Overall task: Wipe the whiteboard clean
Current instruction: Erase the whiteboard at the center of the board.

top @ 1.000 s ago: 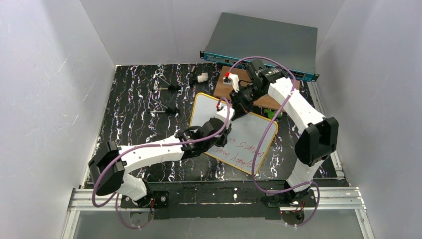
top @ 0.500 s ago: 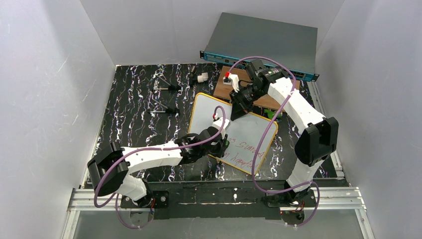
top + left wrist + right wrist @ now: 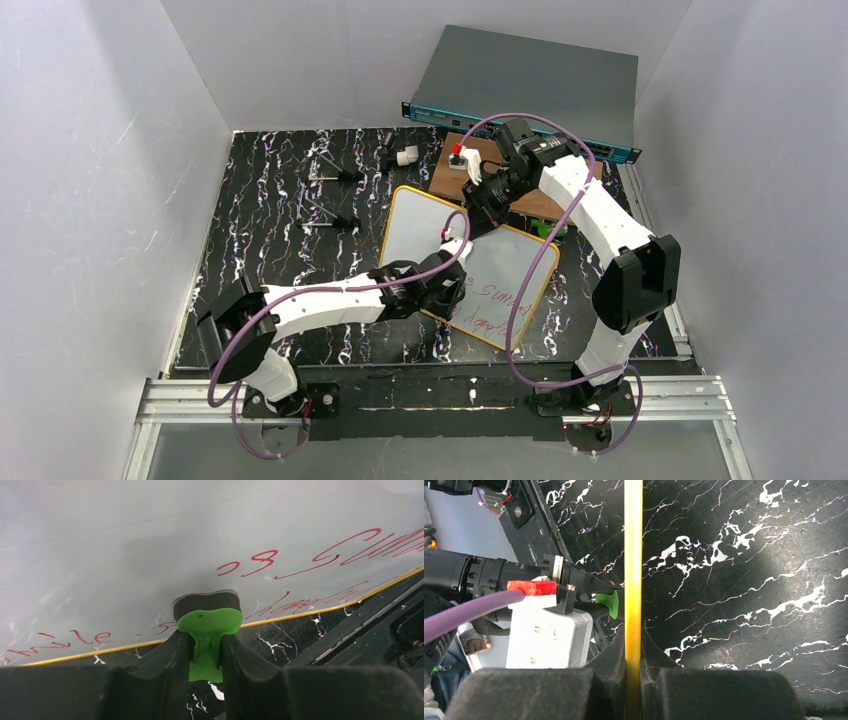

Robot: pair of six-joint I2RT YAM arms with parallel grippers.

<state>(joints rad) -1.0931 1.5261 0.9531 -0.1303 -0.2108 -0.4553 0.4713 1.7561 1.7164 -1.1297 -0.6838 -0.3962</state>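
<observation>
The whiteboard (image 3: 415,228), white with an orange-yellow frame, lies tilted on the black marbled table and bears red handwriting (image 3: 260,560) near its front edge. My left gripper (image 3: 452,287) (image 3: 206,650) is shut on the green eraser (image 3: 207,620). The eraser's dark felt pad presses on the whiteboard (image 3: 150,555) just inside the yellow frame. My right gripper (image 3: 478,212) (image 3: 633,645) is shut on the whiteboard's frame (image 3: 633,555) at the far edge. The eraser (image 3: 608,604) also shows in the right wrist view, beside the frame.
A brown wooden board (image 3: 445,180) lies behind the whiteboard. A grey box with a teal front (image 3: 530,85) stands at the back. Two dark tools (image 3: 335,175) (image 3: 330,222) and a white piece (image 3: 405,157) lie at the left.
My left gripper has dragged the eraser from the middle of the whiteboard toward its near edge, then slightly right. The right gripper has stayed on the frame.
</observation>
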